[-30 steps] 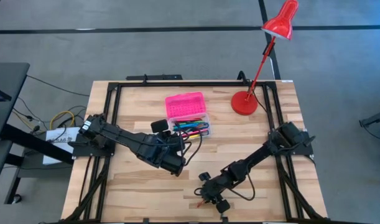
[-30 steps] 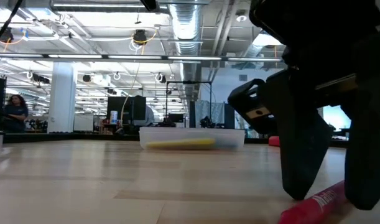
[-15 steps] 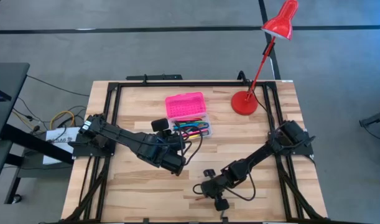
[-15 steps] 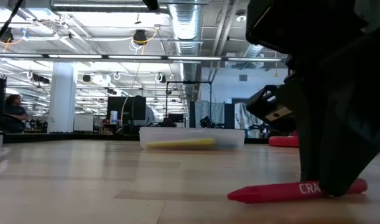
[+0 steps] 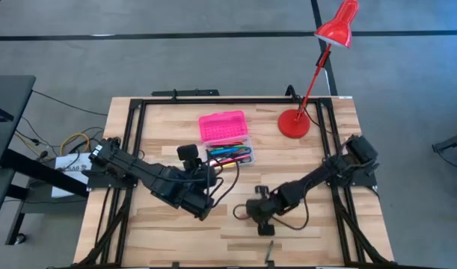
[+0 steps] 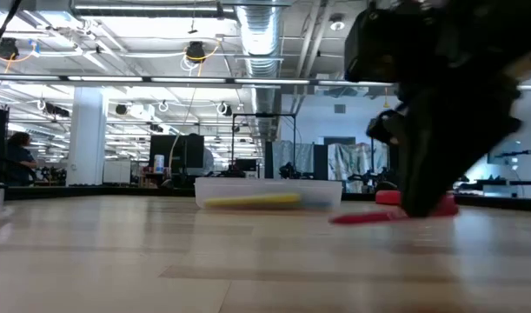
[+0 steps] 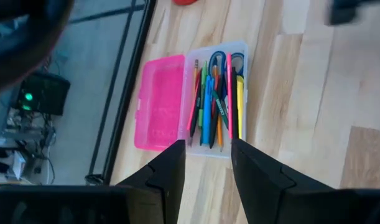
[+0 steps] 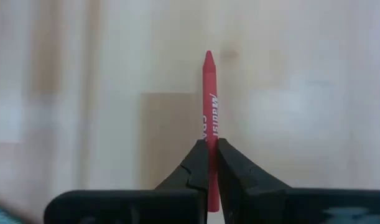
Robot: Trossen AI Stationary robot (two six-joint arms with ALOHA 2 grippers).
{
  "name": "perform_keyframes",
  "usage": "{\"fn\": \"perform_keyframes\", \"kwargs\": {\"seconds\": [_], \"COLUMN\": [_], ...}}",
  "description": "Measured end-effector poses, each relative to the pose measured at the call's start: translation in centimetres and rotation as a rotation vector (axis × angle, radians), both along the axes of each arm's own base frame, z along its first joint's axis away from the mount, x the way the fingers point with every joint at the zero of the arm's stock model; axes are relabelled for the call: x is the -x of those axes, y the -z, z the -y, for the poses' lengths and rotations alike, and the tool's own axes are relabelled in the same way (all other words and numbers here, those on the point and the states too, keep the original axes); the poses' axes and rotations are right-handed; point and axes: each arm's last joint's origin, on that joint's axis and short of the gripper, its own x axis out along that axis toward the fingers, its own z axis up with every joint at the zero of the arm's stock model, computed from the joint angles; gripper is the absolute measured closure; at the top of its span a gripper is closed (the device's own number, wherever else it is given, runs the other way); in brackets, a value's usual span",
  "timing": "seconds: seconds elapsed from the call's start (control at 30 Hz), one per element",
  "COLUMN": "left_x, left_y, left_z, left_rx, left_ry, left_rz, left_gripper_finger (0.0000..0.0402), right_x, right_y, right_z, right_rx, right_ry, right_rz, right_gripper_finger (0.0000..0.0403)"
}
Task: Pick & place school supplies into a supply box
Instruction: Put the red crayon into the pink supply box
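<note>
Pinched shut, the right gripper's (image 8: 208,163) fingers (image 8: 232,167) clamp a red crayon (image 8: 209,102), its point sticking straight out beyond the tips. In the low view the crayon (image 6: 382,214) hangs nearly level just off the bench (image 5: 318,149). From above, this gripper (image 5: 259,214) sits near the middle of the bench's front half. The left gripper (image 7: 205,163) waits further left, near the box's front, its fingers (image 7: 170,171) a modest gap apart with nothing between them. The box (image 5: 246,146) lies open near the middle of the bench's back half, its pink lid (image 5: 222,125) folded back toward the rear edge, with pens and scissors (image 7: 216,102) lying side by side in the clear base.
</note>
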Motion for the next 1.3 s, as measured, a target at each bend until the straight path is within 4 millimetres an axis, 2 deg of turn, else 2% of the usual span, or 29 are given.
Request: {"fn": "perform_keyframes", "kwargs": {"seconds": [0.1,0.33,0.7,1.0,1.13,1.3], "left_x": [0.5,2.2,4.7,5.2,5.2,5.1], "left_y": [-0.2,-1.3,-1.9,-1.9,-2.0,-2.0], "left_z": [0.7,2.4,5.9,6.7,6.6,6.5], "left_rx": [-0.039,-0.086,-0.089,-0.018,0.0,0.006], "left_ry": [0.027,0.021,0.02,-0.035,-0.068,-0.097], "left_rz": [0.018,0.156,0.374,0.47,0.509,0.554], "left_gripper_finger": [0.0276,0.0276,0.0276,0.0276,0.0276,0.0276], "right_x": [0.3,-0.2,-2.0,-4.2,-5.6,-7.2], "right_y": [-1.3,-4.2,-5.1,-7.1,-6.9,-5.2], "right_z": [1.5,4.5,11.5,16.9,18.4,19.9], "right_rx": [0.037,0.106,0.235,0.354,0.345,0.341], "right_ry": [0.039,0.044,0.035,-0.038,-0.115,-0.1], "right_rz": [-0.015,0.072,0.106,0.167,0.181,0.108], "right_gripper_finger": [0.04,0.0401,0.0402,0.0402,0.0402,0.0402]}}
